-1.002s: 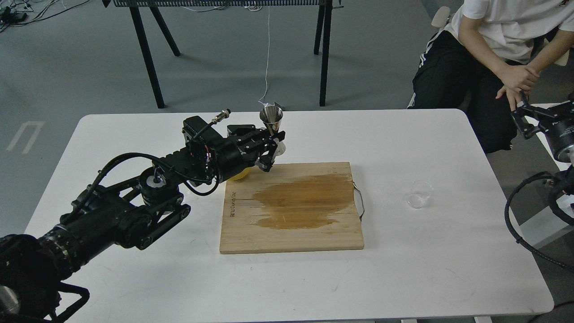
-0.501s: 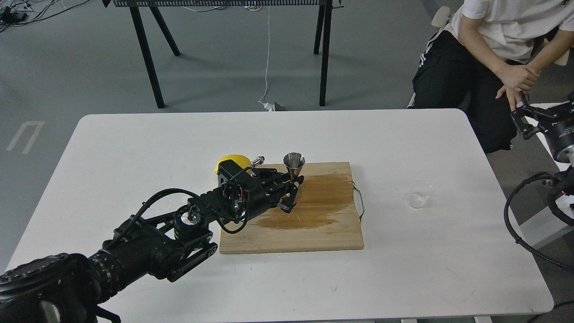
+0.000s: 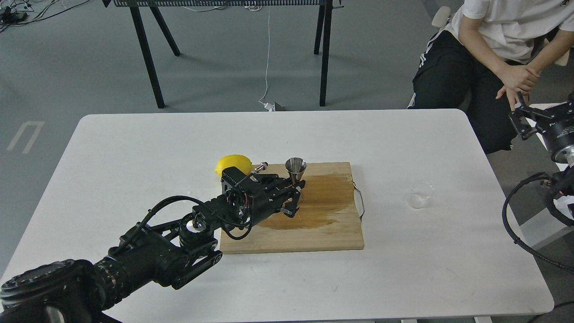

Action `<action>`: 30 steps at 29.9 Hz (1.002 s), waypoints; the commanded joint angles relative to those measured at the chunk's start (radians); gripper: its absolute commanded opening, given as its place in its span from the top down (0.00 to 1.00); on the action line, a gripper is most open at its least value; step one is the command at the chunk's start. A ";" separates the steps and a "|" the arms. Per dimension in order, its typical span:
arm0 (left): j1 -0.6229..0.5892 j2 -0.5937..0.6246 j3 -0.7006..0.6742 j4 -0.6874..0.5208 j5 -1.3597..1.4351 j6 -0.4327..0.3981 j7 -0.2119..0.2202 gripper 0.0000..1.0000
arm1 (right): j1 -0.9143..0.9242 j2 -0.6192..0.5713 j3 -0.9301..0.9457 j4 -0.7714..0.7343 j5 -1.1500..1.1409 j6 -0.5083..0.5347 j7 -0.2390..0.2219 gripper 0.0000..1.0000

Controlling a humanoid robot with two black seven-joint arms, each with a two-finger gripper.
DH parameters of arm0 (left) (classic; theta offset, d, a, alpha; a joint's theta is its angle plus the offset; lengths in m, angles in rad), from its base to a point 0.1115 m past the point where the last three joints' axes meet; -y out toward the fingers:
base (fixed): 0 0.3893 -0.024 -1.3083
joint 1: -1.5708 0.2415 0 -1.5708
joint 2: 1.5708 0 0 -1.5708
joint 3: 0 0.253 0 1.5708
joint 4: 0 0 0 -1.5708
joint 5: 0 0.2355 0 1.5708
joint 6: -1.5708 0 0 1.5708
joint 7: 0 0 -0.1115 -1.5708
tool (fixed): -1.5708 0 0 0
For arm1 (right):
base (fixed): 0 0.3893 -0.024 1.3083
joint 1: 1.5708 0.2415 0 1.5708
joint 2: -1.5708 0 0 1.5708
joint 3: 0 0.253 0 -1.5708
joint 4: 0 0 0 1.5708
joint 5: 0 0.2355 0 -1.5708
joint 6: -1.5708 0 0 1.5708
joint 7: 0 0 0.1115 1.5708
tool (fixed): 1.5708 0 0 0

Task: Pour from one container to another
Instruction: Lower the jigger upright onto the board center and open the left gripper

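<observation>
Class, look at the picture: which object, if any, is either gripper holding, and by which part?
The left gripper holds the steel jigger by its narrow waist, below the upper cone. The right gripper holds nothing visible.

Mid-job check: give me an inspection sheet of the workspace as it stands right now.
Surface: white table, wooden board with a large wet stain.
Job's things: jigger upright over the board in the left gripper; glass cup upright on the table, right of the board.
Clutter: lemon at the board's far left corner.
Grippers: left shut on the jigger; right gripper off the table's right edge, open and empty.
Cables: black cable looped at right.
Surroundings: seated person, black table legs.
</observation>
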 commanded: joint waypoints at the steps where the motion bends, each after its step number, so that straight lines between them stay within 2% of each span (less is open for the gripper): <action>1: 0.006 -0.007 0.010 0.000 0.000 0.000 -0.001 0.80 | 0.000 -0.001 0.000 0.001 0.002 0.000 0.000 0.00; 9: 0.005 -0.021 0.010 0.000 0.000 0.000 -0.001 0.73 | 0.000 -0.002 0.000 0.001 0.002 0.000 0.001 0.00; 12: 0.005 -0.018 0.008 0.000 0.000 0.000 -0.001 0.59 | 0.000 -0.004 0.000 0.001 0.002 0.000 0.000 0.00; 16: 0.008 -0.017 0.008 0.000 0.000 0.000 -0.001 0.58 | 0.000 -0.005 0.000 0.001 0.002 0.000 0.001 0.00; 25: 0.029 -0.009 0.006 -0.029 0.000 0.002 -0.004 0.28 | 0.000 -0.004 0.000 0.001 0.002 0.000 0.000 0.00; 30: 0.034 0.003 0.008 -0.041 0.000 0.002 -0.008 0.24 | -0.001 -0.005 0.000 0.001 0.002 0.000 0.000 0.00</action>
